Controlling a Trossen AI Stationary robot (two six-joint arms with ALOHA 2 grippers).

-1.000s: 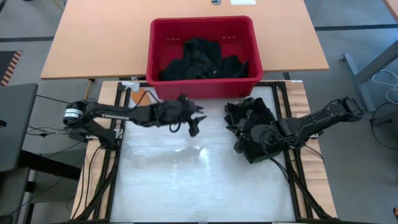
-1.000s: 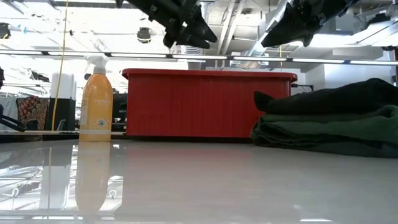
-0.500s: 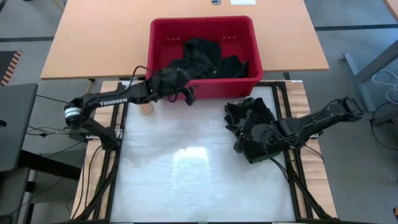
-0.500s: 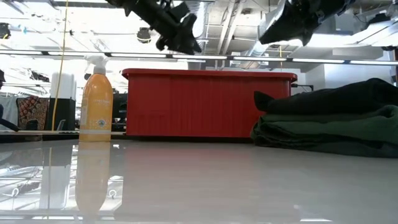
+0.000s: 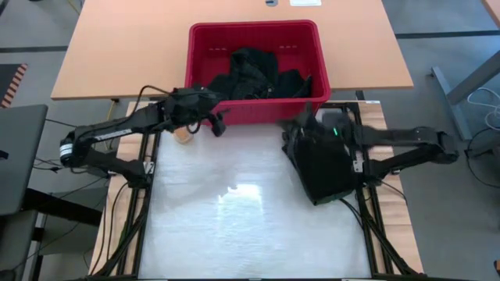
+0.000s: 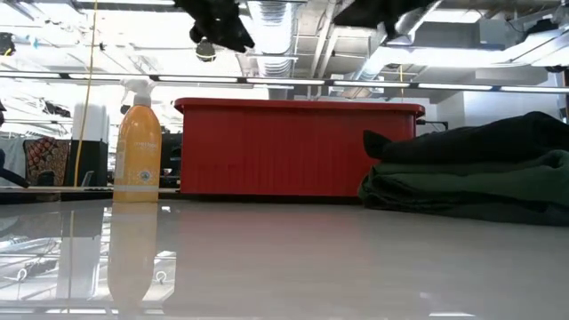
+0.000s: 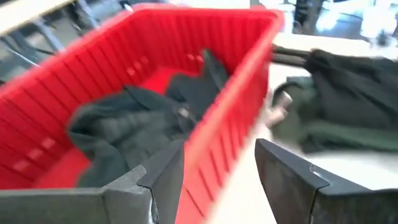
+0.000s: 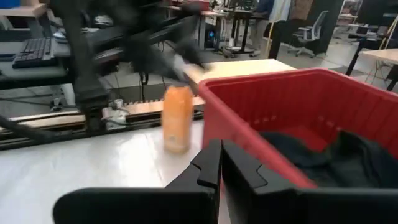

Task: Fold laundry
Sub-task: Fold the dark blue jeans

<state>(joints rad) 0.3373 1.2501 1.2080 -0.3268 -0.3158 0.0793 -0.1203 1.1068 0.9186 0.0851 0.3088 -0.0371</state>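
White work surface point(image 5: 234, 226) noted below wooden table point(image 5: 117, 55). Red basket point(image 5: 254, 35) found holding dark garments point(image 5: 254, 74). Folded laundry stack point(image 5: 324, 164) laid on right part of surface. Left gripper point(image 5: 216, 125) held at basket's front left corner, jaws apart, empty. Right gripper point(image 8: 219, 163) positioned over stack, jaws closed, empty. Orange spray bottle point(image 6: 137, 142) stood beside basket.
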